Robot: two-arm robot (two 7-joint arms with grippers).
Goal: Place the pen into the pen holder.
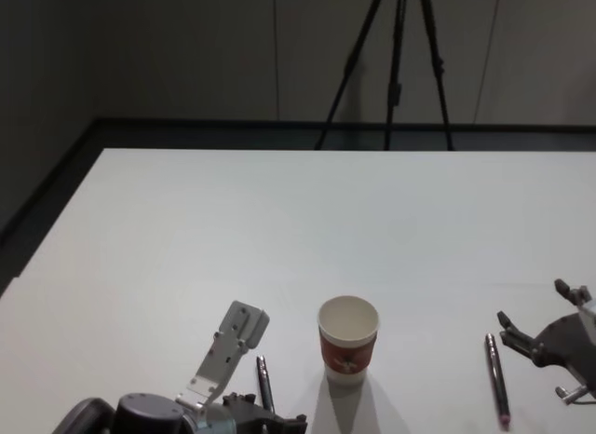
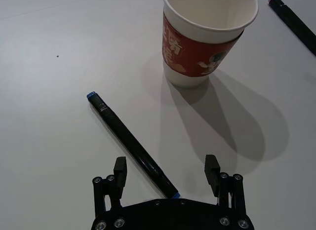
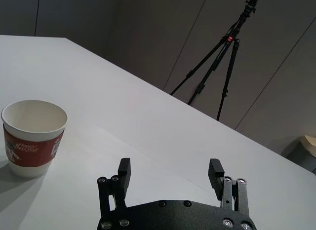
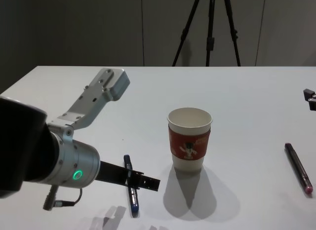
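Head: the pen [image 1: 264,383] lies flat on the table, just left of the cup [image 1: 348,341]. Left wrist: my left gripper [image 2: 165,163] hangs spread over one end of it. Right wrist: right gripper [image 3: 170,166] spread, idle. Chest: the pen looks light, stiff and slick; I'd pinch mid-barrel.
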